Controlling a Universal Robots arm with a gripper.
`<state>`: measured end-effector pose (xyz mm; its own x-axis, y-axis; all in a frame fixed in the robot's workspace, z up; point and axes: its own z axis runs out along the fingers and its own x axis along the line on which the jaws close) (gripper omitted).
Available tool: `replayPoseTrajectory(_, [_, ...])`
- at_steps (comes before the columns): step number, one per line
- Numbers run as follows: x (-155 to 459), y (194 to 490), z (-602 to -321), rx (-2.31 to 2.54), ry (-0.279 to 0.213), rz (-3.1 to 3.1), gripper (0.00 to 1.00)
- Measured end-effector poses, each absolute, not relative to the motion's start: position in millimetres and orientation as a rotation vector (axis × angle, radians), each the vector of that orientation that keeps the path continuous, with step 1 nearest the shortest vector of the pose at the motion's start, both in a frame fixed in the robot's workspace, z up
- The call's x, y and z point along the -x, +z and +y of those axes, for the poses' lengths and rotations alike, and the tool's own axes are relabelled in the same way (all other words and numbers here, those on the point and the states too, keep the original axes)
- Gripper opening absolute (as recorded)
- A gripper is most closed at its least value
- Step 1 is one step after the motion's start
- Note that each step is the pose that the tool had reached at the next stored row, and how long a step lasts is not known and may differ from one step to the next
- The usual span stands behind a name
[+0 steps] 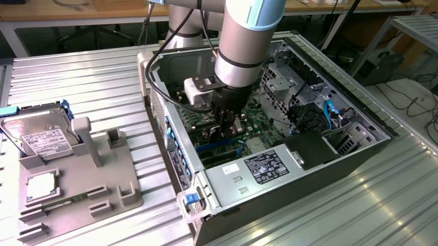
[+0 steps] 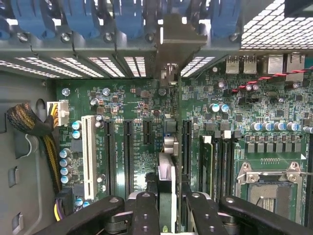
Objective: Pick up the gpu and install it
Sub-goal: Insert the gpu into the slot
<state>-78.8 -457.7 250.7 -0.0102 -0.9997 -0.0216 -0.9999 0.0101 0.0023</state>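
The grey Universal Robots arm reaches down into the open black desktop computer case, which lies on its side on the ribbed metal table. The black gripper has its fingers closed on the gpu, a flat green card seen edge-on in the wrist view, held upright between the pads. Its silver metal end bracket is up against the rear slot openings of the case. The card sits over the green motherboard, just above or at one of the long black expansion slots; whether it is seated, cannot tell.

The step in hand looks like the insertion. Doing it well likely means keeping the card square to the slot, the bracket lined up with its rear opening, pressing straight down and evenly, no twist, and clear of the yellow-and-black cable bundle.

Counts: one arm, one gripper, one gpu, one case. On the grey plastic parts holder at the exterior view's left: one silver labelled hard drive, one thin green memory stick. One white slot on the board, one empty CPU socket, one grey power supply with a label.
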Motion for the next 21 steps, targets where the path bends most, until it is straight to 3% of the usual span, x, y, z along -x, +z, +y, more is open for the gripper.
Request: replayPoseTrajectory(21, [77.8,242.7,-458.1,2.2,0.034,2.228,0.27])
